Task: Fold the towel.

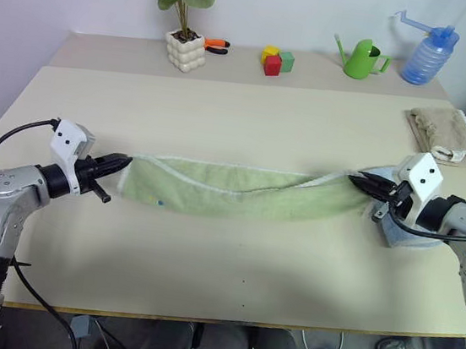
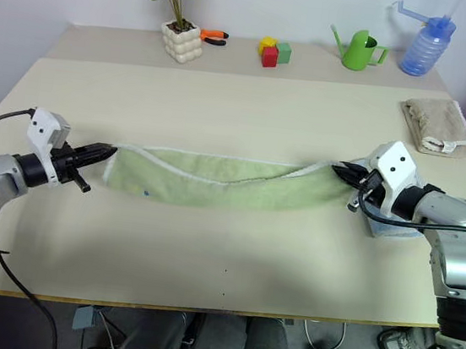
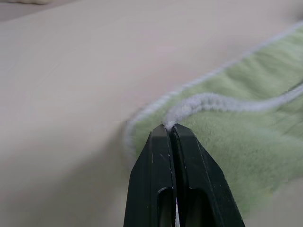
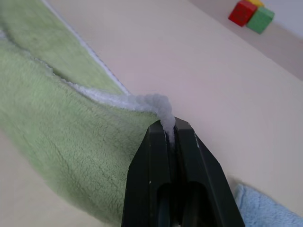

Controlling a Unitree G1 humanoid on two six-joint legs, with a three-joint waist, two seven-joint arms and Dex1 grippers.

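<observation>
- Towel (image 1: 239,194) stretched as a long strip across the table's middle, nearer the front edge than the back; already doubled lengthwise, whitish edging on top, sagging in the centre and resting on the table (image 1: 203,281).
- Left gripper (image 1: 124,163) pinched tight on the towel's left end, right at the edging; fingers (image 3: 161,156) pressed together with only a sliver of cloth between them.
- Right gripper (image 1: 360,181) clamped on the right end the same way, a tuft of white edging sticking out of the fingertips (image 4: 163,142).
- Blue towel (image 4: 265,208) lies under the right wrist, near the table's right edge.
- Risk: both grips hold just the hem, so more tension or a quick swing could pull a corner free and drop the fold.
- Risk: right arm sits just above the blue towel; a low sweep may drag it along.
- Risk: slack middle could bunch or twist if the ends come together unevenly, giving a crooked fold.
- Beige towel (image 1: 446,133) at the far right edge, well apart.
- Far edge: plant pot (image 1: 185,49), blocks (image 1: 275,60), green can (image 1: 364,59), blue bottle (image 1: 426,55); all out of reach of the fold.
</observation>
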